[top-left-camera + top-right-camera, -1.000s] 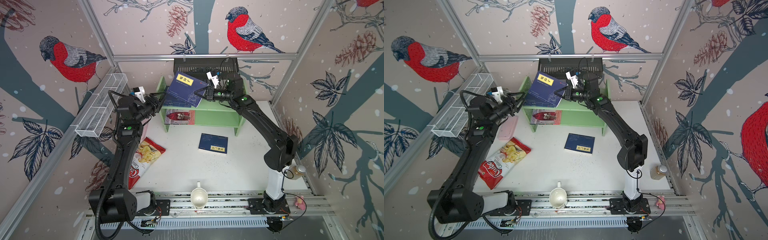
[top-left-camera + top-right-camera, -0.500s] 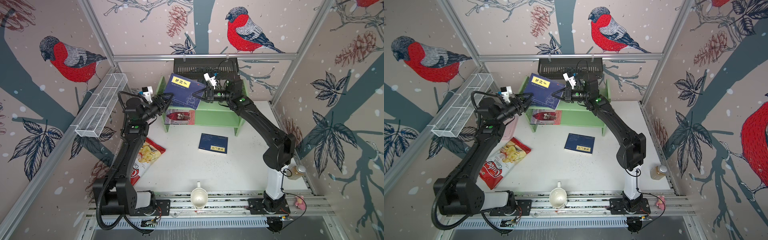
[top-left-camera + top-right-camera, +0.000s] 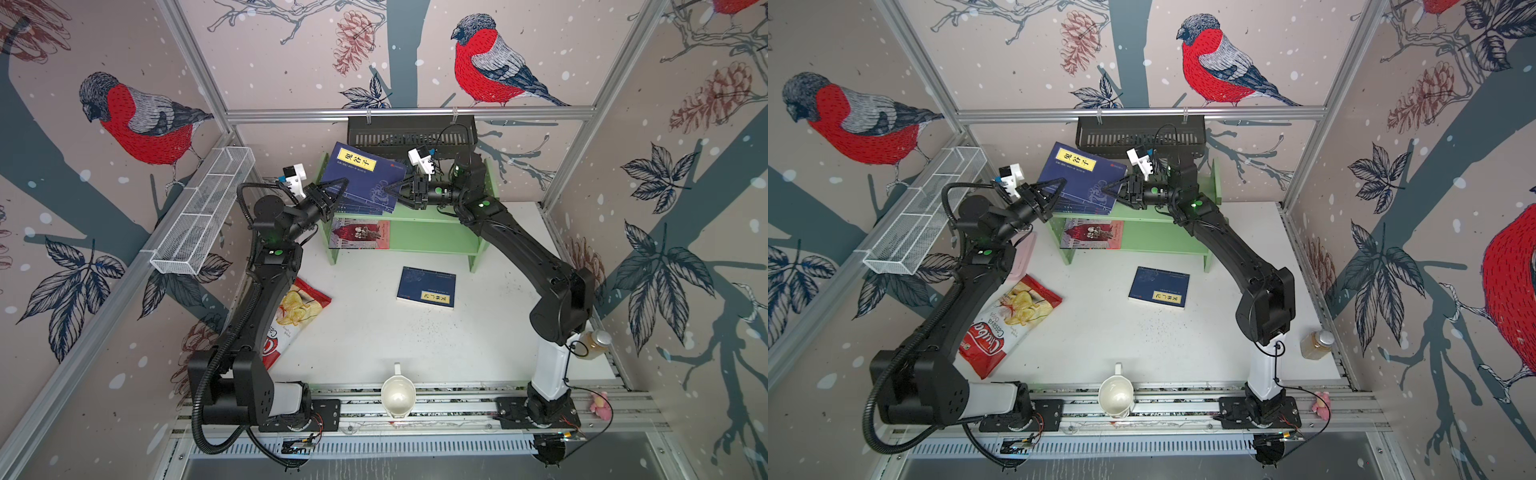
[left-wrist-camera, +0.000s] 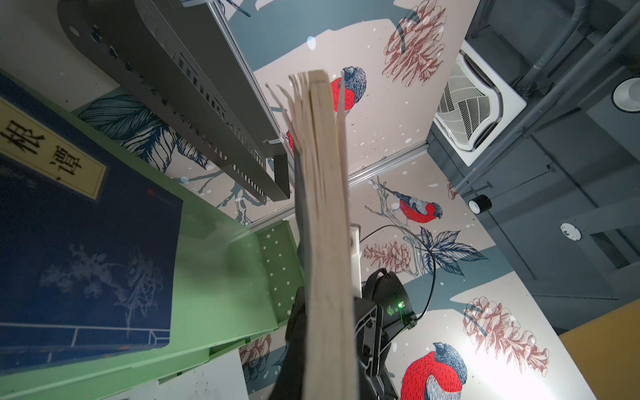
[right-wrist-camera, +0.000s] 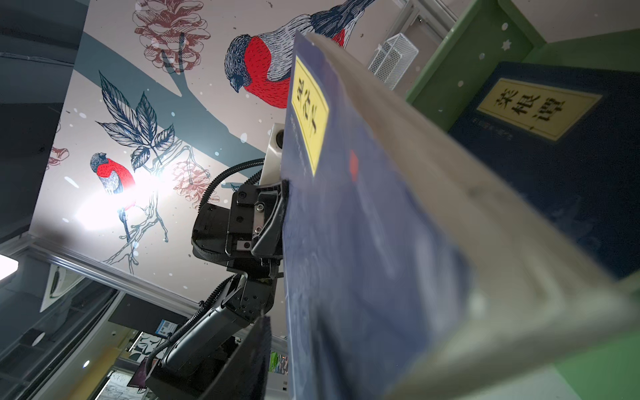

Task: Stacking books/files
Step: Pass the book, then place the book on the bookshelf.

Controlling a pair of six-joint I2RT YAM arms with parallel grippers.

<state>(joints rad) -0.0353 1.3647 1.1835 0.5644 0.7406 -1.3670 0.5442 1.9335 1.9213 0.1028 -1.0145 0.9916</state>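
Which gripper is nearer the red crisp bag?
Left. The left gripper clamps the raised navy book on the edge toward the crisp bag; the right gripper sits at the opposite edge.

held navy book (image 3: 361, 178), yellow label: was tilted up over green shelf (image 3: 436, 216) top, left pincer (image 3: 338, 189) clamped on its edge | second navy book (image 4: 86, 249): lay flat on that top | pink-and-red book (image 3: 360, 234): flat on lower shelf | third navy book (image 3: 427, 286): flat on counter (image 3: 374, 332), well apart
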